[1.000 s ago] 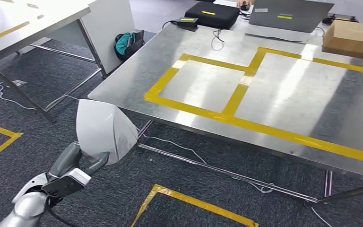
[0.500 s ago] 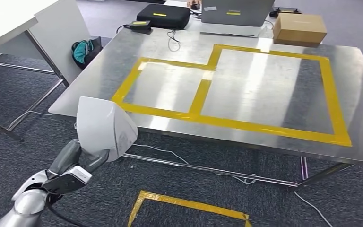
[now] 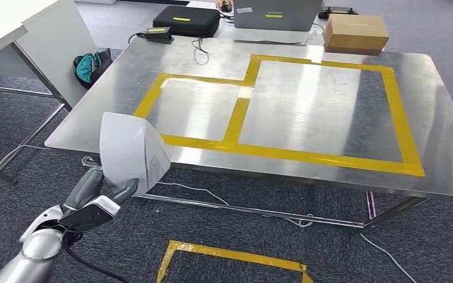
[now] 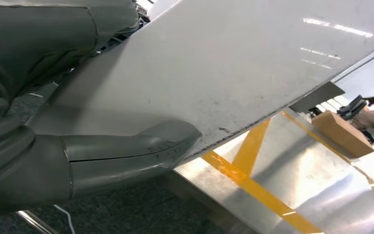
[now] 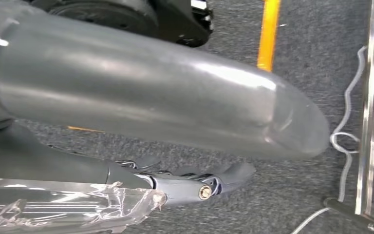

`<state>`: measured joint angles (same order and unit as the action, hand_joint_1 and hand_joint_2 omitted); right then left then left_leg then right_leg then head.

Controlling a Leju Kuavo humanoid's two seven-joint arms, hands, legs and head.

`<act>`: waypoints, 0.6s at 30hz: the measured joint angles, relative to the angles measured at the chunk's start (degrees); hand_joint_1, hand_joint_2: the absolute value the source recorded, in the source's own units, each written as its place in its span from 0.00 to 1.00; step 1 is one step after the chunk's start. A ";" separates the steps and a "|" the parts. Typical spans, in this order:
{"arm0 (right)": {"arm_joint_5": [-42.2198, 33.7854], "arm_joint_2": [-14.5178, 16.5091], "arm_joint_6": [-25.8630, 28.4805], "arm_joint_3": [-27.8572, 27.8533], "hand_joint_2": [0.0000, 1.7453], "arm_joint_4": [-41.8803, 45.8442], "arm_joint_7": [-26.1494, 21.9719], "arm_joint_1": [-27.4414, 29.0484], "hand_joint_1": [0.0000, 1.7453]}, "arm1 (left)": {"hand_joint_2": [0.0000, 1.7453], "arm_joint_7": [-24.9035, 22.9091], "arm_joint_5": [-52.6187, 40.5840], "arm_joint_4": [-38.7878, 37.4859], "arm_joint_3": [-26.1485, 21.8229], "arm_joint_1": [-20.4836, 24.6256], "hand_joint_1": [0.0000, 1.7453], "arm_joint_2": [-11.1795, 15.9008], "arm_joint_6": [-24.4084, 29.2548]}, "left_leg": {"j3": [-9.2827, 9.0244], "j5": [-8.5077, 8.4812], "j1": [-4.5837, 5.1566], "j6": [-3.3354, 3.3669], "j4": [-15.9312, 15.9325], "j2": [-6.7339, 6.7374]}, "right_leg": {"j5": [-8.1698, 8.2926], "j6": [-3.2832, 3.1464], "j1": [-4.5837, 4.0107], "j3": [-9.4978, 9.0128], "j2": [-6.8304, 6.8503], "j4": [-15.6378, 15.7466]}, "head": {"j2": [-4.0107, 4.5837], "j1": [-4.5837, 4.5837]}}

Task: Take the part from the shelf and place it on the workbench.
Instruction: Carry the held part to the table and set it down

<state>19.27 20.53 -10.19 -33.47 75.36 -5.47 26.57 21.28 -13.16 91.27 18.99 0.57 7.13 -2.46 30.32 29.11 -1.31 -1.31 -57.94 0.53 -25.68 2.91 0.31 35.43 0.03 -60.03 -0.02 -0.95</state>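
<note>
The part (image 3: 131,153) is a white, curved, pointed shell. My left hand (image 3: 91,197) grips its lower end and holds it upright above the carpet, just short of the workbench's near left corner. In the left wrist view the part (image 4: 224,63) spans the frame, with my thumb (image 4: 126,156) pressed against its edge. The workbench (image 3: 330,106) is a steel table marked with yellow tape rectangles; nothing stands inside them. My right hand (image 5: 151,97) hangs over the carpet, its fingers (image 5: 195,183) stretched out and holding nothing.
A black case (image 3: 180,20), a grey laptop (image 3: 274,13) and a cardboard box (image 3: 355,32) line the bench's far edge. A white table (image 3: 12,29) and a teal bag (image 3: 87,63) stand at left. Cables and yellow floor tape (image 3: 230,259) lie below. A person (image 4: 370,114) sits beyond the bench.
The camera has moved: the workbench now sits more squarely and fully in view, shifted left. My left hand still holds the part in the same pose.
</note>
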 joint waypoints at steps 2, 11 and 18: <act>0.16 0.00 -0.01 -0.07 0.00 -0.14 0.04 -0.06 0.00 | 1.00 -0.01 -0.04 -0.11 0.02 0.20 1.00 -0.05 0.04 | -0.29 0.00 -0.02 -0.69 0.51 0.02 | -0.10 -0.95 -0.05 -0.14 -0.22 0.23 | 0.00 0.06; 1.03 0.01 -0.43 -0.23 0.00 -0.58 0.25 -0.33 0.00 | 1.00 -0.12 -0.07 -0.75 0.05 0.43 1.00 -0.25 0.17 | 9.00 1.51 0.65 -0.47 -12.71 -0.30 | -1.81 -3.25 -0.47 -2.72 -1.23 0.93 | 0.00 0.52; 2.98 0.04 -0.98 -0.72 0.00 -1.88 0.60 -0.65 0.00 | 1.00 -0.84 -0.51 -0.86 0.09 1.06 1.00 -0.42 1.39 | 2.86 -2.82 1.37 1.83 0.81 -0.49 | -3.35 -1.46 -0.89 -4.58 -1.46 0.86 | 0.00 0.44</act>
<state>22.25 20.57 -11.17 -34.18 73.48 -4.87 25.92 20.44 -13.67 90.41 19.08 1.63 6.70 -1.07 33.18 26.30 0.06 0.52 -57.12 0.03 -29.04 1.45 -0.59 30.85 -1.44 -59.17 -0.02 -0.51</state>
